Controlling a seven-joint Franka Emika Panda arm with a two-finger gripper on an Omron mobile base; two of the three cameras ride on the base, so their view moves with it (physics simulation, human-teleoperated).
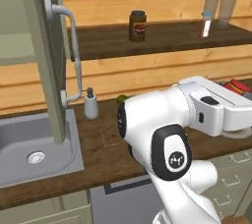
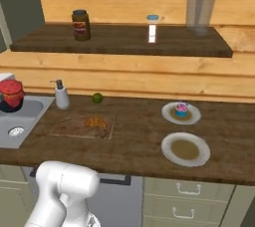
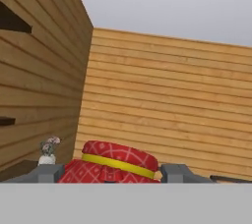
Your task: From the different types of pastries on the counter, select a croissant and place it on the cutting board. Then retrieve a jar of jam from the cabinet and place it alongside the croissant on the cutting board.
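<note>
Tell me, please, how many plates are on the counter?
2, both right of the cutting board: the far plate holds the cupcake; the near plate, closer to the counter's front edge, holds nothing.

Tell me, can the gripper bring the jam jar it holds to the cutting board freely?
Probably yes. The gripper holds the jam jar in the air to the right of the sink, and the cutting board beside it carries just the croissant.

The table (image 2: 134,141) is dark wood with visible grain and a matt finish, and the cutting board (image 2: 67,127) on it is mottled brown wood. The sink (image 1: 29,142) looks like smooth brushed steel. The jar of jam (image 3: 115,166) wears a red patterned cloth-like cover with a yellow band. The plates (image 2: 185,150) look glossy.
</note>
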